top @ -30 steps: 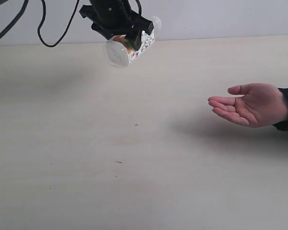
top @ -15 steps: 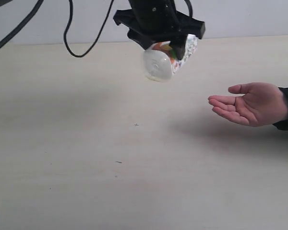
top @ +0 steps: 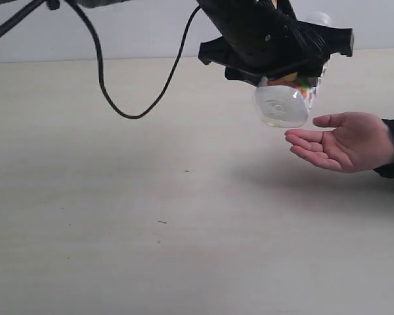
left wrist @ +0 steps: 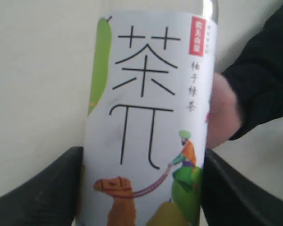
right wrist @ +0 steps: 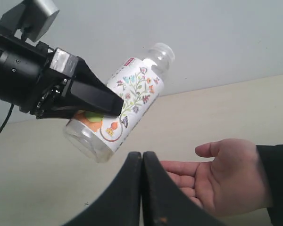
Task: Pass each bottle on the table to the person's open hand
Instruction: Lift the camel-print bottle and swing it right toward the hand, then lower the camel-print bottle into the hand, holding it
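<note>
**Bottle held over the open hand**

The left gripper (top: 285,69) is clamped around the labelled bottle (top: 280,106). The bottle is tilted, base lowest, just above the person's open hand (top: 347,141) over the table (top: 151,210). The right gripper (right wrist: 142,160) is closed and empty.

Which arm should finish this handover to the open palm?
Left. The left hand grips the bottle in the air near the person's palm. The right hand is shut and holds nothing.

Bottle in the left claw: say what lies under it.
Only table and, close below, the fingertips of the open hand, not touching. The left claw covers part of the bottle.
</note>
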Robot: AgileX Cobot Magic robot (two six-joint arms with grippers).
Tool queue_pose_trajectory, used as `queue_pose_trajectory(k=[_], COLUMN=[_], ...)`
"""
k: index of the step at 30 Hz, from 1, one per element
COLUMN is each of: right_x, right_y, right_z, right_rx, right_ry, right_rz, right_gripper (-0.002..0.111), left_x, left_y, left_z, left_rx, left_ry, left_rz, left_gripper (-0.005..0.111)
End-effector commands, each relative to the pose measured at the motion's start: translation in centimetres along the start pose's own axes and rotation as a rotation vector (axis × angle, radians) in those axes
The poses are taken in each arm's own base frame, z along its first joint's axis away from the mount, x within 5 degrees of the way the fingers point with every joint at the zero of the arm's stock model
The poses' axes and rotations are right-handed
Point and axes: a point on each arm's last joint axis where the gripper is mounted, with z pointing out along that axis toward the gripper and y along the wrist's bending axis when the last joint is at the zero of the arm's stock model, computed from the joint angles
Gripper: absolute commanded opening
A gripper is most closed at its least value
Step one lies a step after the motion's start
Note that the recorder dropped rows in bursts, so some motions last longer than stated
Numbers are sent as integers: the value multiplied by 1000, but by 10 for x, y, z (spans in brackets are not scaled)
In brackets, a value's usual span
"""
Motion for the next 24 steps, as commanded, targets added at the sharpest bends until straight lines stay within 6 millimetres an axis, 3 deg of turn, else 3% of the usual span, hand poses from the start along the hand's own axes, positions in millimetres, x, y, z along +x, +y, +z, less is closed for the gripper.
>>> queue_pose_trajectory(k=[1,5,10,16,19,24], right_x=[-1,-1,-1,-1,-1,-1], right_y=[0,0,0,0,0,0], right_z=[-1,-1,-1,-1,-1,-1], right_rx=[-3,-3,-3,-3,-3,-3], right_ry=[-15,-15,-15,-15,-15,-15], right_rz=[-4,-4,-4,-4,-4,-4], right_gripper=[0,0,0,0,0,0], left_x=[29,51,53,61,66,72], left_y=[0,10,-1,-22,-20,-15], left_z=[9,23,23,39,55,69], left_rx=[91,114,185,290,303,282], left_ry=[-90,-42,-76,-155,-151,-139], left_rz=[-181,-359,-411,-453,-566,-574], left_gripper=[0,0,0,0,0,0])
